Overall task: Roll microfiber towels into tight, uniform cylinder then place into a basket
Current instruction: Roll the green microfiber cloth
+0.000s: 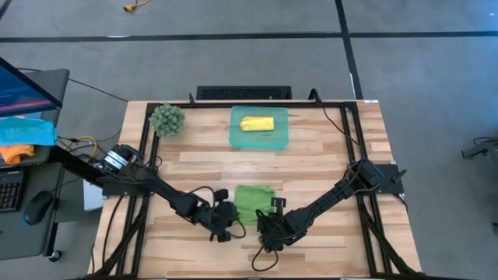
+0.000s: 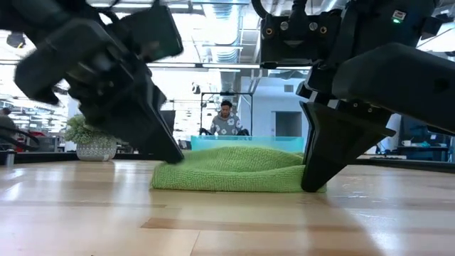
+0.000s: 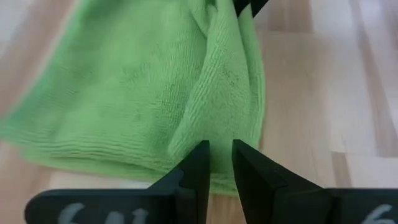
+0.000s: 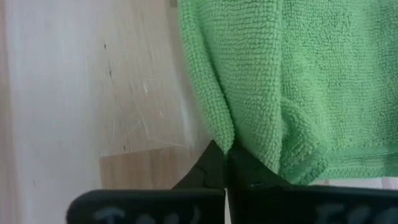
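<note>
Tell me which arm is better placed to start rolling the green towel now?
Right, probably. The right gripper has its fingers shut on the near edge of the green towel, pinching a fold. The left gripper sits at the towel's other near corner, fingers slightly apart and holding nothing. The yellow towel already lies in the basket.

Robotics lab in an open office hall. Wooden worktop [image 1: 257,159] fixed in a black frame, set on grey concrete marked with dark tape lines. Monitor [image 1: 23,85], keyboard [image 1: 9,190] and mouse [image 1: 39,206] on a side desk. Beyond: seated person [image 2: 226,118], glass partitions, exposed ceiling lights.
</note>
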`<state>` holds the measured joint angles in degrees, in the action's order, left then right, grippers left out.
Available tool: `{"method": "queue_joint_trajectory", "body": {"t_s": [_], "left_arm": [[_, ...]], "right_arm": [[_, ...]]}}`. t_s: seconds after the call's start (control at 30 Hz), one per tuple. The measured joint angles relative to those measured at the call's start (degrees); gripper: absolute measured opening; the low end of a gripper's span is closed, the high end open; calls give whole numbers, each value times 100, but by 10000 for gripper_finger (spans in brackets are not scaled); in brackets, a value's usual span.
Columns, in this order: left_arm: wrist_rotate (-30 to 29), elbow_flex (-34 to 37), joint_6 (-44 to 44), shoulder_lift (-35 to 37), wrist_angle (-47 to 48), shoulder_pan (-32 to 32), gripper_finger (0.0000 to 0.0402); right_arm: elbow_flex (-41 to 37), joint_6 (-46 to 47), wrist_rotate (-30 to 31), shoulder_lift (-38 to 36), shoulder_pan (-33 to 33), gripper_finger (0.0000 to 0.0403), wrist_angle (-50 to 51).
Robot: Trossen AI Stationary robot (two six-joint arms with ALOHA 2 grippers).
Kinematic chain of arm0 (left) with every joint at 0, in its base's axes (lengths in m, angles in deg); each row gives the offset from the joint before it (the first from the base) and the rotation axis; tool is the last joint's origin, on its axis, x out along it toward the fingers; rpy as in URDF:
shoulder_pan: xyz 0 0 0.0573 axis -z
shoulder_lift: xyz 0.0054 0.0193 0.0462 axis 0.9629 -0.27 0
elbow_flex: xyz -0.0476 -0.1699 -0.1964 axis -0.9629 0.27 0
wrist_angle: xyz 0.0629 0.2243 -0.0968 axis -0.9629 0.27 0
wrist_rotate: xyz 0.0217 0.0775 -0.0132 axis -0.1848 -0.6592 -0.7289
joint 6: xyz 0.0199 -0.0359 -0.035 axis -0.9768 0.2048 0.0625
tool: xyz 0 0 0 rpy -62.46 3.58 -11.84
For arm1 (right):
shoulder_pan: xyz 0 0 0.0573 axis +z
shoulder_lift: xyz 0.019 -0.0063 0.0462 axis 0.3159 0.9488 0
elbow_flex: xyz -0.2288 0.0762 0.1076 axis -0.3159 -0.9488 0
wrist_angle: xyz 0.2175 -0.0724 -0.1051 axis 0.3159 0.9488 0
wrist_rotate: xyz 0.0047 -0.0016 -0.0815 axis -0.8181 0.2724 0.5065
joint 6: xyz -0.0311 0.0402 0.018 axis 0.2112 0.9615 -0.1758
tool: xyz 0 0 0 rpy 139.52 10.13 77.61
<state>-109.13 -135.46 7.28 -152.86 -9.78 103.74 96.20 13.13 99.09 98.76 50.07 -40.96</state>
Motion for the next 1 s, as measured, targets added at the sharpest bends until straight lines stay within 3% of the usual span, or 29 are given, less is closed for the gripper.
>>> {"method": "queue_joint_trajectory", "body": {"t_s": [0.23,0.47,0.73,1.0], "left_arm": [[-675,0,-398,567,642,311,61],[-1192,0,-2203,728,78,873,61],[-584,0,-2751,723,-42,884,73],[-237,0,-2754,722,-36,774,160]], "right_arm": [[-9,2,-50,-2,-4,23,-39],[-9,33,-89,-7,-40,10,-52],[-9,138,-98,-3,-79,19,-130],[-9,151,-115,-4,-76,17,-144]]}}
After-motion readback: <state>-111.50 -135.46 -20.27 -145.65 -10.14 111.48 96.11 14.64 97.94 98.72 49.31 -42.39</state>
